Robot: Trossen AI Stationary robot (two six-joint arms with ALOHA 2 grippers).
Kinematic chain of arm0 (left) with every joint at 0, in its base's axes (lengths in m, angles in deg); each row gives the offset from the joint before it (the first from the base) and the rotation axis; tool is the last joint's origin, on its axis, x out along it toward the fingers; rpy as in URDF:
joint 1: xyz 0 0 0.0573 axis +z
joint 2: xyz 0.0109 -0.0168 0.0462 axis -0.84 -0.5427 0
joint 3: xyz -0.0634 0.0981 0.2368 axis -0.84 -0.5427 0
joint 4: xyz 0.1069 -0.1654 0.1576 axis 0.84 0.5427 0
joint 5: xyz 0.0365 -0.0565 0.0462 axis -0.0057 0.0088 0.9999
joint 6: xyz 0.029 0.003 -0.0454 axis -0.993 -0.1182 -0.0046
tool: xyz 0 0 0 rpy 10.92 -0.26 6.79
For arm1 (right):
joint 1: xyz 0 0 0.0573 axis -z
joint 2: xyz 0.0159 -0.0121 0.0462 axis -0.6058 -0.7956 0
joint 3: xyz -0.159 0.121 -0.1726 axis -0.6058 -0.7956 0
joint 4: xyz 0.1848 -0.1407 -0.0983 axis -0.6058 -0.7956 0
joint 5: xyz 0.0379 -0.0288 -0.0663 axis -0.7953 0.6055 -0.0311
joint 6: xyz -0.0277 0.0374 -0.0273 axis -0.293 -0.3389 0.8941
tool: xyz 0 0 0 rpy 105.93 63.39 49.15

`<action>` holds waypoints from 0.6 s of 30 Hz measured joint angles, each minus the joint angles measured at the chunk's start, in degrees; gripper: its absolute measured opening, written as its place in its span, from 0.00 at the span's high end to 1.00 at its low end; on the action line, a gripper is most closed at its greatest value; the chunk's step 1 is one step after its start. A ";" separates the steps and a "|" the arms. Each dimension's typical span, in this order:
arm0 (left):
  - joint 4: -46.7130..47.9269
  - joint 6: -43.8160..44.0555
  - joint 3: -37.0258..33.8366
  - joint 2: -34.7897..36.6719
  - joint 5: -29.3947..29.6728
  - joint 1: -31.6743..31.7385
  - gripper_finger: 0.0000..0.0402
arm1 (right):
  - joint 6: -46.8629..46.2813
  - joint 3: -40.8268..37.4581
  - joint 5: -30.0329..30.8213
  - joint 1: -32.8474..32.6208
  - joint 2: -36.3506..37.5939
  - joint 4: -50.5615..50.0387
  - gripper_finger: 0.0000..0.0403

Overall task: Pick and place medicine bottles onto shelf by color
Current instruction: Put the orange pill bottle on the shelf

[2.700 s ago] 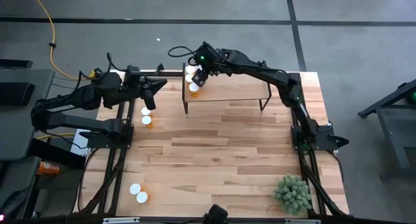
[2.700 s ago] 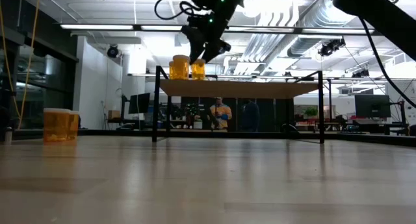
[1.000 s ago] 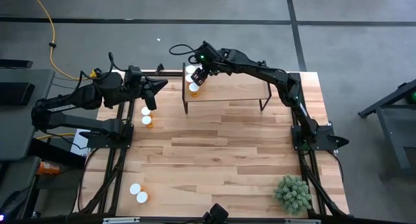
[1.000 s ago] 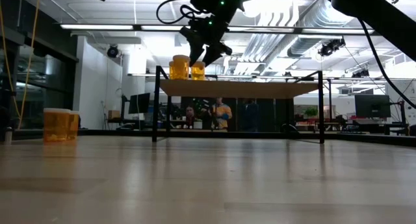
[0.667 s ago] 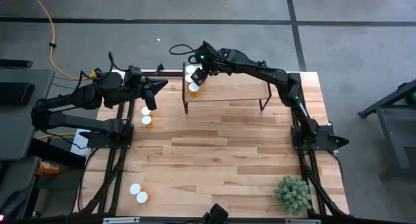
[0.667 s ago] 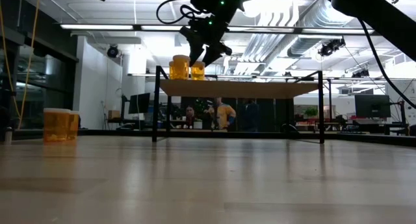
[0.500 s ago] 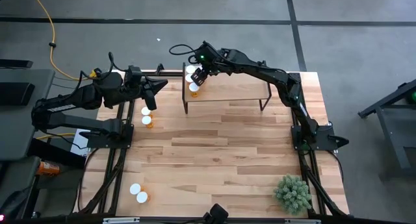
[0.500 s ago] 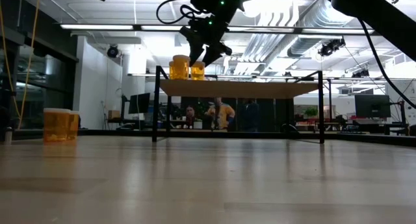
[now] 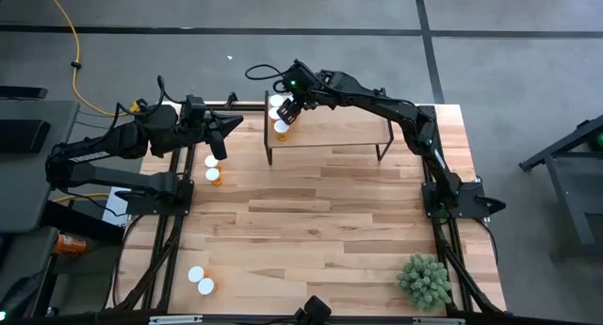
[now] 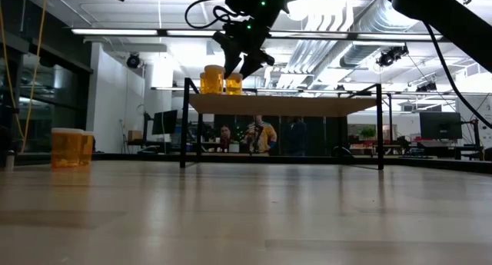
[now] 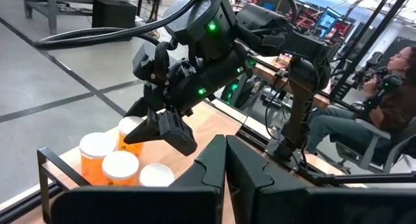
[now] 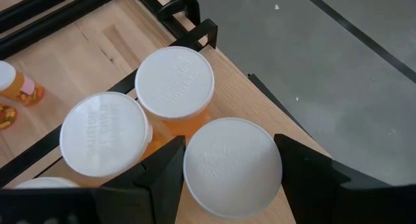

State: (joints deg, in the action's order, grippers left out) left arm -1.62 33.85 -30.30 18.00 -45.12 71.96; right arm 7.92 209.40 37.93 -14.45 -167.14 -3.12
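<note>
On the shelf (image 9: 330, 132) at its left end, the right pincer (image 12: 224, 169) is straddling a medicine bottle (image 12: 233, 165), fingers apart, grouping it with matching ones, while the left pincer (image 11: 225, 160) is waiting shut.

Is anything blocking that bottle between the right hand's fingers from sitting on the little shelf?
Nothing visible does. The right hand straddles a white-capped bottle already at the shelf corner, beside the other bottles grouped there. The bottle stands on the board. The left hand waits shut, off to the shelf's side.
</note>
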 joint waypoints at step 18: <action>0.00 -0.05 0.00 -0.01 0.00 0.01 1.00 | 0.00 0.00 -0.46 0.00 0.00 0.00 0.42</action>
State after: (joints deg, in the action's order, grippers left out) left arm -1.62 33.81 -30.30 17.99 -45.12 71.97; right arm 7.92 209.40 37.47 -14.45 -167.14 -3.12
